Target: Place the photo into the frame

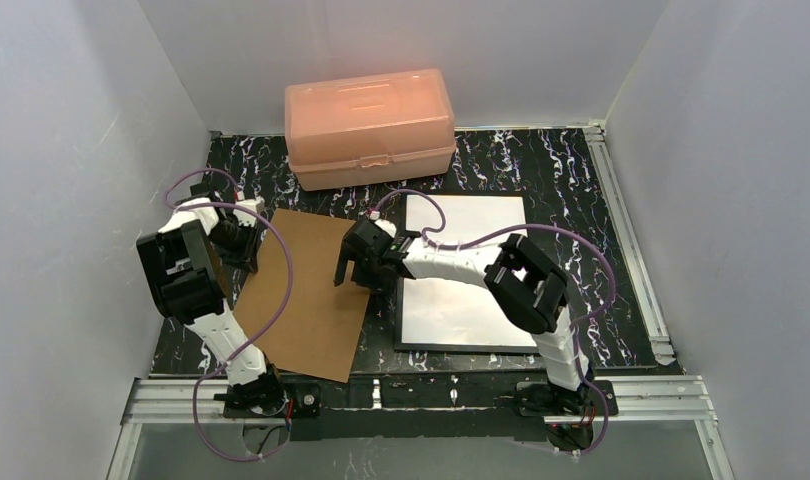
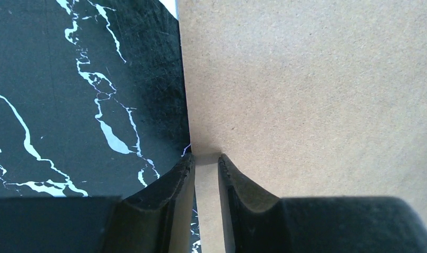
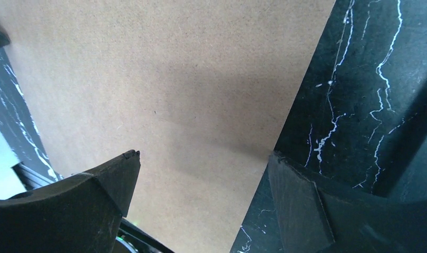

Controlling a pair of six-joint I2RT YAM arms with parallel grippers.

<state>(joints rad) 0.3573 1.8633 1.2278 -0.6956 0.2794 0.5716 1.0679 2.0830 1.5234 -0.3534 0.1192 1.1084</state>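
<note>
The frame lies flat right of centre, its black edge around a white surface. The white surface runs on to its far end. No printed picture shows, so I cannot tell whether the white surface is the photo. My left gripper points down at the left edge of a brown backing board. Its fingers stand a narrow gap apart, with the board's edge running under that gap. My right gripper hangs wide open over the board's right edge, holding nothing.
A peach plastic box stands shut at the back, just beyond the board. The black marbled mat covers the table, with metal rails along its right and near sides. White walls close in on both sides.
</note>
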